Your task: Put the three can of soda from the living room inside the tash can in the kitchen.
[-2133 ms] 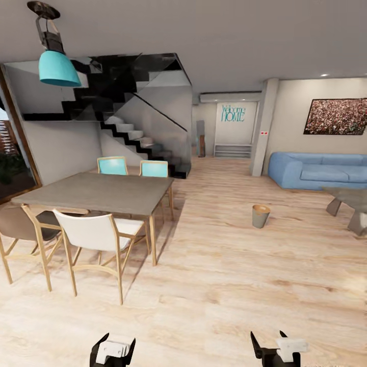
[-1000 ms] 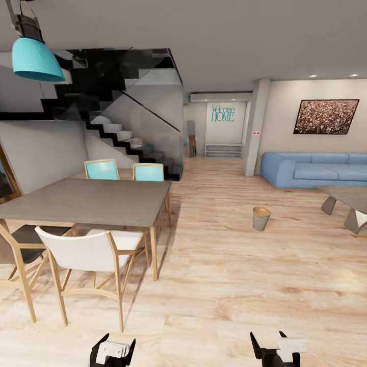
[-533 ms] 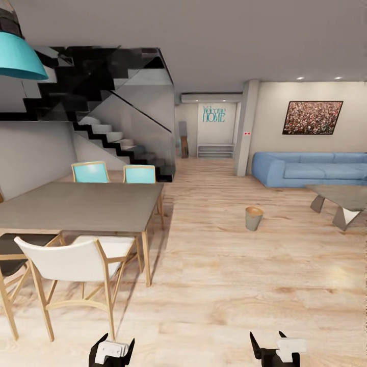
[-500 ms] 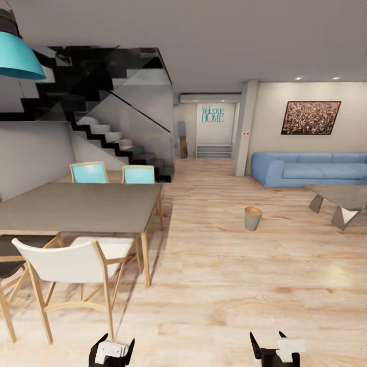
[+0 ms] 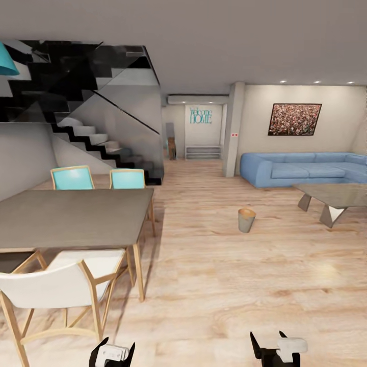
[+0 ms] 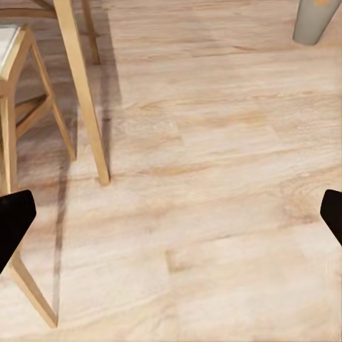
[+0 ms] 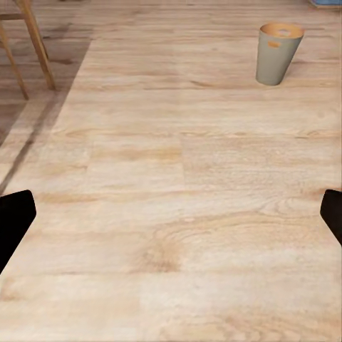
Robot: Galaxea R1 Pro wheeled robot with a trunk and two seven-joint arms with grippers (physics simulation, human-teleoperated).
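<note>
We see the tash can point(image 5: 246, 219) standing upright on the wood floor point(image 5: 229, 285), between the dining table point(image 5: 71, 216) and the sofa point(image 5: 300, 168); no soda cans are visible. We judge both arms are carried low for travel: the left gripper point(image 5: 112, 352) and right gripper point(image 5: 278, 349) have fingers spread wide and hold nothing.

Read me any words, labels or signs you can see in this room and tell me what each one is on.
"Welcome HOME": teal lettering on the far hallway wall, past the staircase; the top word is blurred, so that reading is partly a guess.
Small red marks on the white pillar: too small to read.
Framed picture above the blue sofa: speckled pattern, no text readable.
Trash can on the floor: no label visible.
</note>
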